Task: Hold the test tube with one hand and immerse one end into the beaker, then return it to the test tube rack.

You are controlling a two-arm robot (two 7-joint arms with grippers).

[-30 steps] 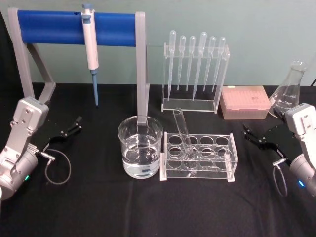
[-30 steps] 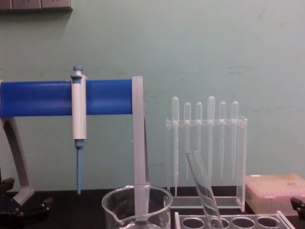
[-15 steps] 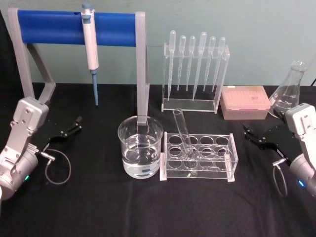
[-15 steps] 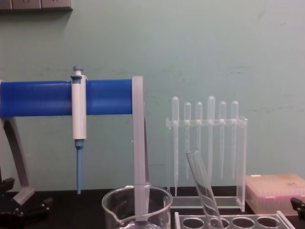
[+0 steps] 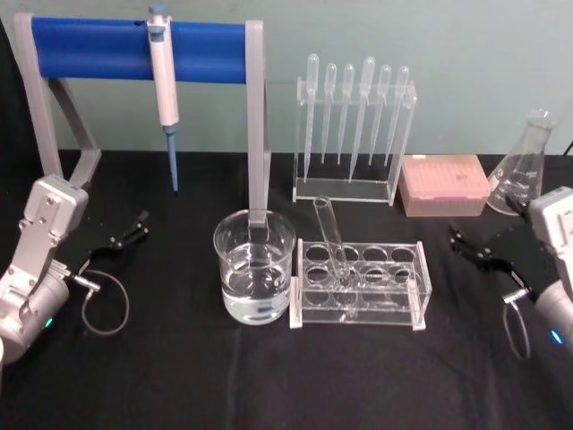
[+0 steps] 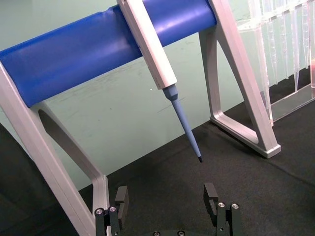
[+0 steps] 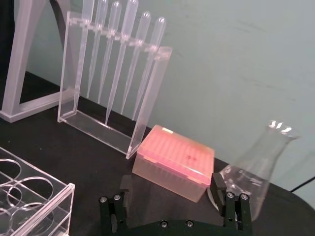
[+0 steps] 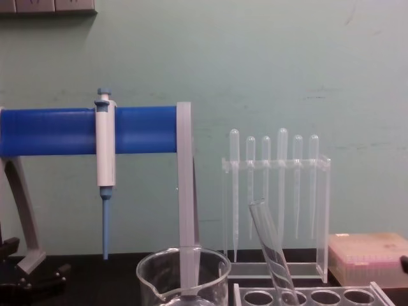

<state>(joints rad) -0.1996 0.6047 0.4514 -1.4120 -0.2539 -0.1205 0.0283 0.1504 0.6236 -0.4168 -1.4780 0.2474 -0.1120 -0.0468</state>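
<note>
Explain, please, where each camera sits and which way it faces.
Head view: high, facing down at the black table, left gripper and right gripper beside it.
Chest view: low, facing level over the clear glass beaker; left gripper at a corner.
Left wrist view: behind that gripper's open fingers, facing the white-and-blue micropipette.
Right wrist view: behind that gripper's open fingers, facing the pink tip box.
Head and chest share the clear glass test tube.

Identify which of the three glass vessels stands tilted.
The test tube, leaning in the clear rack; the beaker and conical flask stand upright.
</note>
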